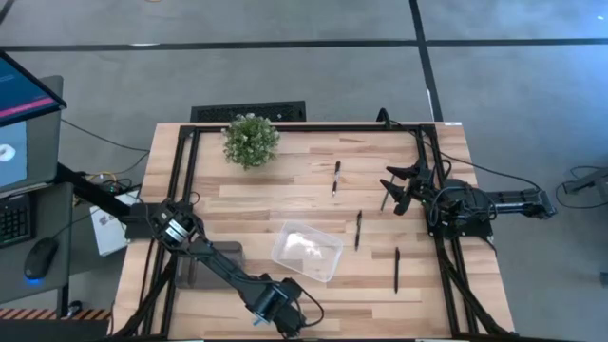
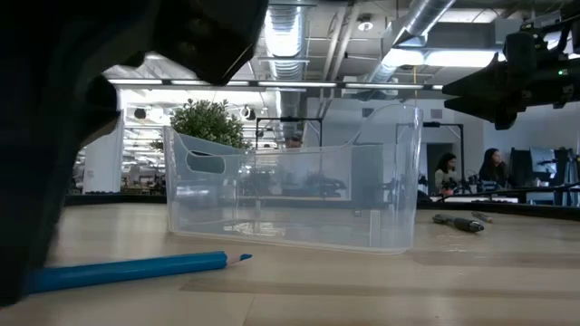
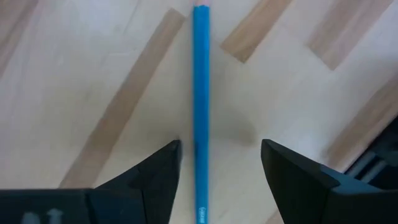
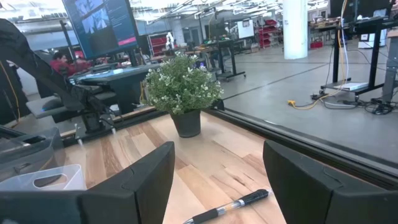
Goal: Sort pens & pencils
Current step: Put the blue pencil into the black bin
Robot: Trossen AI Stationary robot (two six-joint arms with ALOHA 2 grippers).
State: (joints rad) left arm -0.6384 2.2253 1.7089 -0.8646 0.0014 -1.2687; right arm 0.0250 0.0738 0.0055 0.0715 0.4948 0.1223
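The light blue pencil point(image 3: 200, 93) lies flat on the wooden table, and in the low view the pencil point(image 2: 136, 269) points its tip at the clear container. My left gripper point(image 3: 221, 149) is open just above it, one finger on each side, near the table's near edge point(image 1: 283, 313). Three black pens point(image 1: 336, 178) point(image 1: 358, 230) point(image 1: 396, 269) lie apart on the table's right half. My right gripper point(image 4: 217, 168) is open and raised at the right side point(image 1: 393, 188), with one pen point(image 4: 230, 206) below it. The yellow pencil is out of view.
A clear plastic container point(image 1: 307, 250) stands mid-table, just beyond the left gripper point(image 2: 290, 195). A small potted plant point(image 1: 250, 141) sits near the far edge. A dark grey tray point(image 1: 204, 261) lies under the left arm. People sit in the room beyond the table point(image 2: 494, 167).
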